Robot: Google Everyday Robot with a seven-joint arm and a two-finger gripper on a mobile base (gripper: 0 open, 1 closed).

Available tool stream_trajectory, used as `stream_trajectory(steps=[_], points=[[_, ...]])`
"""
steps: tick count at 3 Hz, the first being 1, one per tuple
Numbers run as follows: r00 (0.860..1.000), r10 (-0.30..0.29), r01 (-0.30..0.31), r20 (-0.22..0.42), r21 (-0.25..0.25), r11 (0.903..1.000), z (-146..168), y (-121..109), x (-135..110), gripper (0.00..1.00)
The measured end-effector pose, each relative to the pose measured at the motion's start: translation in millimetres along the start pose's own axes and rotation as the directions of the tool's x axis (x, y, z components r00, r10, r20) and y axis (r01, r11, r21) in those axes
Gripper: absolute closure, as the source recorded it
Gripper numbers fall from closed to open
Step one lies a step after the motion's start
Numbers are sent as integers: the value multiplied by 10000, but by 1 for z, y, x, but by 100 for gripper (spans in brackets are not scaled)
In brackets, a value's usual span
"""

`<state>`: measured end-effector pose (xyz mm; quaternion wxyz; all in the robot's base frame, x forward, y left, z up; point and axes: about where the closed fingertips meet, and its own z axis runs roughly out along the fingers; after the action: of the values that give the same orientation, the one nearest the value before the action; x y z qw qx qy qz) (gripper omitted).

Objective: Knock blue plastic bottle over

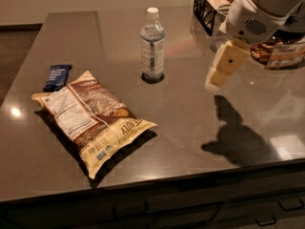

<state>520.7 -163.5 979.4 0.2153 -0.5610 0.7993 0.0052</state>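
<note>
Plainly, the blue plastic bottle (152, 46) stood upright near the middle-back of the dark countertop (190, 128), white cap on. It looked full or nearly so, though I could not read the level for certain. I judged it light but bottom-weighted, with thin walls that would give a little and a smooth label that could let a glancing touch slide off. So I reckoned a sideways push high up, at the shoulder or just under the cap, would tip it rather than skate it along the slick surface. The gripper (212, 82) hung above the counter to the bottle's right, apart from it, tip angled down and towards it. It was open. Bare counter lay between the two, so I saw nothing in the way. A chip bag (93, 120) lay flat towards the front left, and a dark blue snack bar wrapper (57, 77) just beyond it. Both were well clear unless the bottle rolled. A wire basket (205, 8) and a snack packet (281, 54) sat behind the arm.
</note>
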Motion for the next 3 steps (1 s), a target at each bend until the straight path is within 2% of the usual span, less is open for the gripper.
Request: stream_trajectory(steps=[1,2,3], points=[[9910,975,-972,914,-80,9952,24,-27,-35,0],[9625,1942,-1935,1895,-223,9808,48,-50,-77,0],[9327,2539,-2526,2561,-385,9668,69,-65,-118,0]])
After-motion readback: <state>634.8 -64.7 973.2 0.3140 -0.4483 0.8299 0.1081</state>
